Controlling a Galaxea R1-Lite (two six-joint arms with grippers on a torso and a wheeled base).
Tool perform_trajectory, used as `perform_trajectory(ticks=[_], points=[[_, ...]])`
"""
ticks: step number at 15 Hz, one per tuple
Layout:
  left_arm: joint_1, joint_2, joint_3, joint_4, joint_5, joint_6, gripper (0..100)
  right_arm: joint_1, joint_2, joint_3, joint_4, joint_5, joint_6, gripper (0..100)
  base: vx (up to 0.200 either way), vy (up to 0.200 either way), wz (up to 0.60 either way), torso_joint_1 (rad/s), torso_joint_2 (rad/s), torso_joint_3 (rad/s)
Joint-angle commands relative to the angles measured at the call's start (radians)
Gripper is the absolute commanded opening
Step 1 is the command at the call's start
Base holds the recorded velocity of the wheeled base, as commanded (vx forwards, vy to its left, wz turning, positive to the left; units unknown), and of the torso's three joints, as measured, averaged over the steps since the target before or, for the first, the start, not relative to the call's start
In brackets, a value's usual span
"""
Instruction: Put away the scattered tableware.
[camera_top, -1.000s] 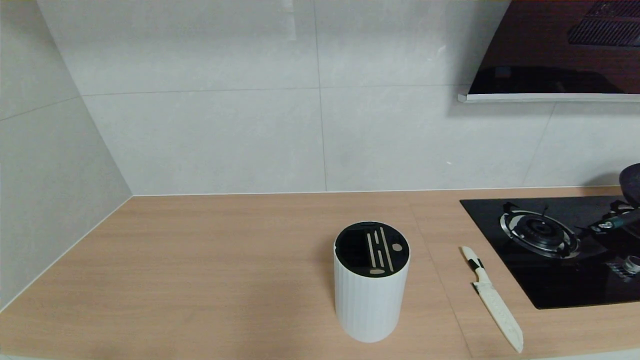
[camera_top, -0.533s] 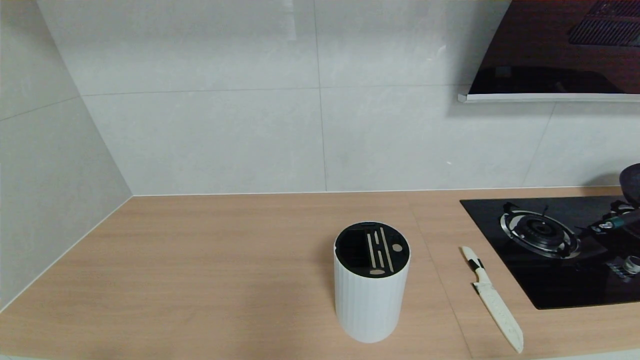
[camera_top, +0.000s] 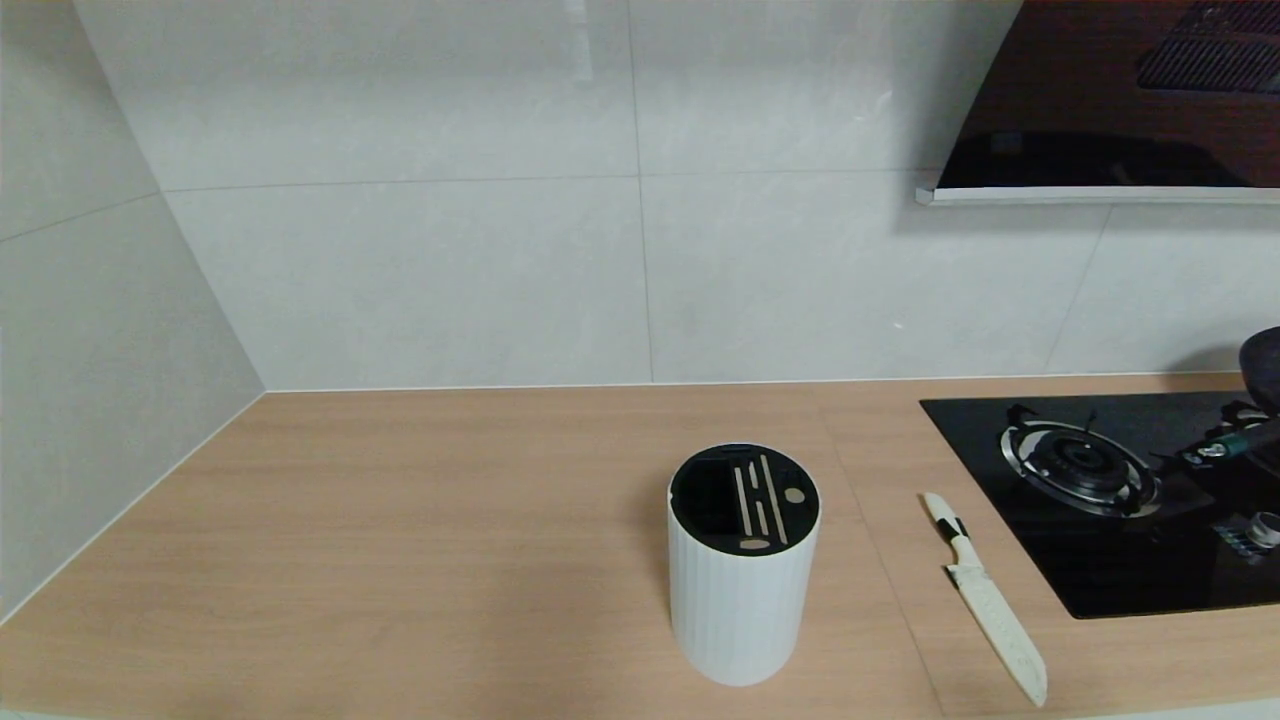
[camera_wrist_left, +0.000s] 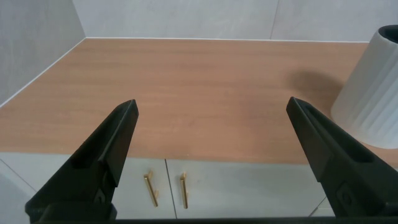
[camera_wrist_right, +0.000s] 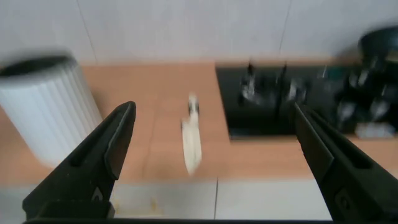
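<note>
A wood-grain counter (camera_top: 400, 550) meets matte grey tiles (camera_top: 450, 280). A ribbed white cylindrical holder (camera_top: 742, 590) stands near a speckled knife (camera_top: 985, 600). Left gripper (camera_wrist_left: 211, 107) and right gripper (camera_wrist_right: 214, 111) gape empty.

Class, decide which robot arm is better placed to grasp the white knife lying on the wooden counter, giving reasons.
Likely right: the white knife lies right of the white ribbed holder, before the open right gripper; the left gripper sits left of the holder.
</note>
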Motion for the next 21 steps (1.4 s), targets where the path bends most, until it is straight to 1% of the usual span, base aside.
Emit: perform_trajectory(ticks=[1,3,4,7,9,14,16,18,21], points=[[0.0,0.0,0.0,0.0,0.0,-0.001,100,0.014,0.249,-0.113,-0.006,0.047,0.005,100,0.0,0.0,0.0,0.0,0.0,0.0],[0.0,0.0,0.0,0.0,0.0,-0.001,100,0.014,0.396,-0.153,-0.006,0.084,0.005,100,0.0,0.0,0.0,0.0,0.0,0.0],[0.0,0.0,0.0,0.0,0.0,-0.001,100,0.014,0.511,-0.19,-0.006,0.087,-0.006,100,0.0,0.0,0.0,0.0,0.0,0.0],[0.0,0.0,0.0,0.0,0.0,-0.001,100,0.017,0.742,-0.294,-0.015,0.088,-0.01,100,0.0,0.0,0.0,0.0,0.0,0.0],[0.0,0.0,0.0,0.0,0.0,-0.001,100,0.037,0.875,-0.342,-0.041,0.082,-0.012,100,0.0,0.0,0.0,0.0,0.0,0.0],[0.0,0.0,0.0,0.0,0.0,-0.001,100,0.049,1.117,-0.353,-0.158,0.081,-0.012,100,0.0,0.0,0.0,0.0,0.0,0.0],[0.0,0.0,0.0,0.0,0.0,-0.001,100,0.059,1.226,-0.353,-0.233,0.079,-0.012,100,0.0,0.0,0.0,0.0,0.0,0.0],[0.0,0.0,0.0,0.0,0.0,-0.001,100,0.059,1.301,-0.348,-0.273,0.079,-0.01,100,0.0,0.0,0.0,0.0,0.0,0.0],[0.0,0.0,0.0,0.0,0.0,-0.001,100,0.059,1.426,-0.35,-0.298,0.079,-0.012,100,0.0,0.0,0.0,0.0,0.0,0.0]])
